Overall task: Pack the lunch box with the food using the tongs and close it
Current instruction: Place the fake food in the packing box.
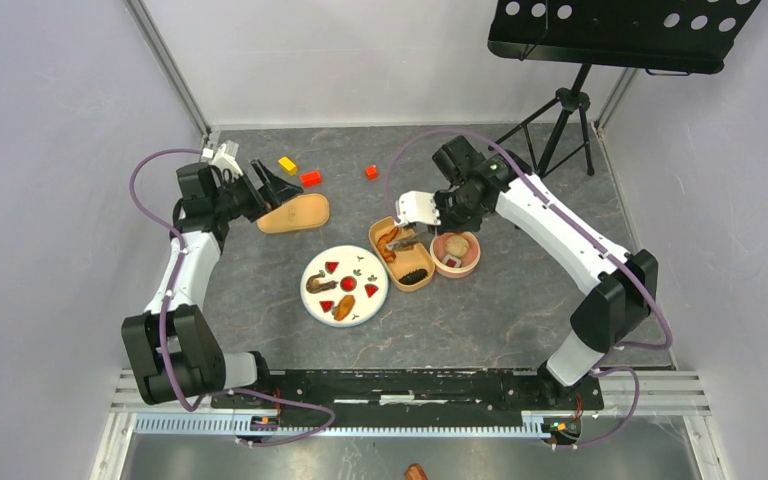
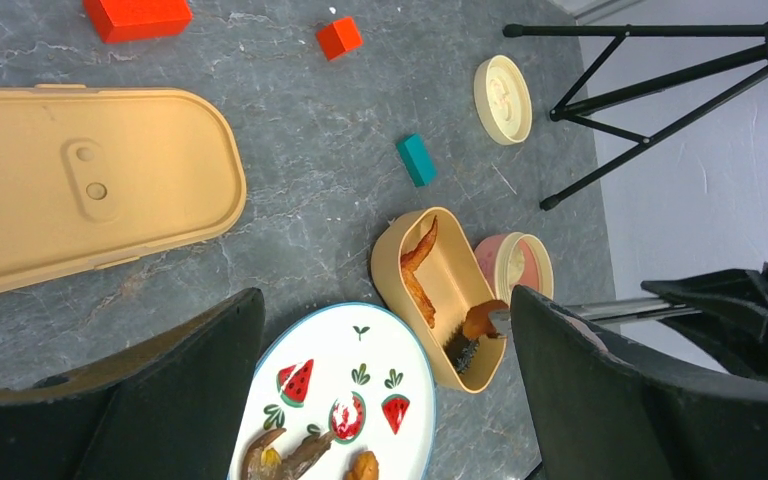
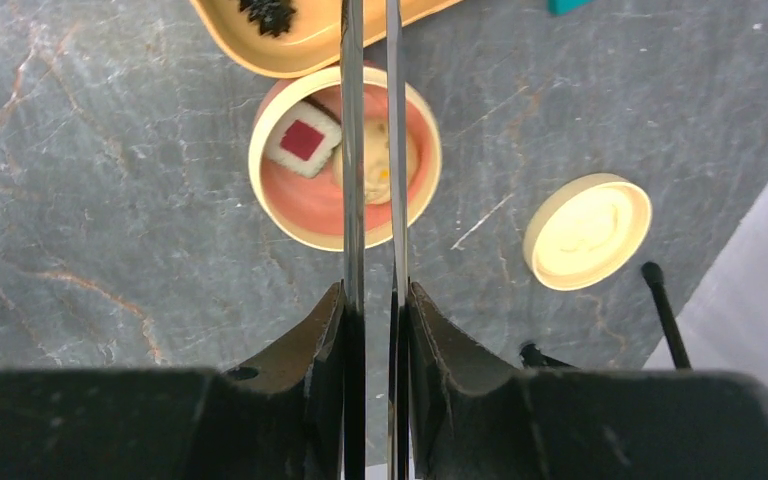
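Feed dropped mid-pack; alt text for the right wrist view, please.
The right end effector grips the tongs, whose two arms run up over a round pink-lined container holding a sushi piece and a pale rice ball. A cream round lid lies to its right.

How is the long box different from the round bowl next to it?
The long box is a stretched oval, the round bowl a circle. The long box is tan inside, the round bowl pink. The long box holds fried strips and a dark piece; the round bowl holds a red-centred white roll. Both stand open.
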You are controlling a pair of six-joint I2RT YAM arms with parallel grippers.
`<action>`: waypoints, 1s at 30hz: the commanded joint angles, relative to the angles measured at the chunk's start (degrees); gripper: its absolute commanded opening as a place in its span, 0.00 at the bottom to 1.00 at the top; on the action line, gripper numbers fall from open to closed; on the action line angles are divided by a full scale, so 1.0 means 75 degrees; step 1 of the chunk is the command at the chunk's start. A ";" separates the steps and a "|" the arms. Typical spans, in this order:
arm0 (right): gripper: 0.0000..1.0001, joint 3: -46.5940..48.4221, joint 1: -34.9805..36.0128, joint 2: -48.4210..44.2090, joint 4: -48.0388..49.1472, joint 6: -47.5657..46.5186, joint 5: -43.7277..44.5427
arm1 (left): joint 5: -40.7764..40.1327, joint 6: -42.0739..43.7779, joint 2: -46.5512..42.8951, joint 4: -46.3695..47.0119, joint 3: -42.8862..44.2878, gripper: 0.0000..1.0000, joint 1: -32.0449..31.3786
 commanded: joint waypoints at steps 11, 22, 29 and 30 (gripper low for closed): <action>0.12 -0.1108 -0.0118 -0.0151 0.0776 -0.0708 0.0182 | 0.0140 -0.0298 0.0084 0.0347 0.0330 0.98 -0.0122; 0.38 -0.1061 -0.0114 -0.0140 0.0437 -0.1227 0.0205 | 0.0102 -0.0227 0.0059 0.0304 0.0314 0.98 -0.0124; 0.45 -0.0330 -0.0114 -0.0126 0.0085 -0.1148 -0.0186 | 0.0143 -0.0173 0.0051 0.0237 0.0273 0.98 -0.0122; 0.45 -0.0124 -0.0100 -0.0095 -0.0045 -0.1186 -0.0356 | 0.0150 -0.0144 0.0041 0.0205 0.0273 0.98 -0.0122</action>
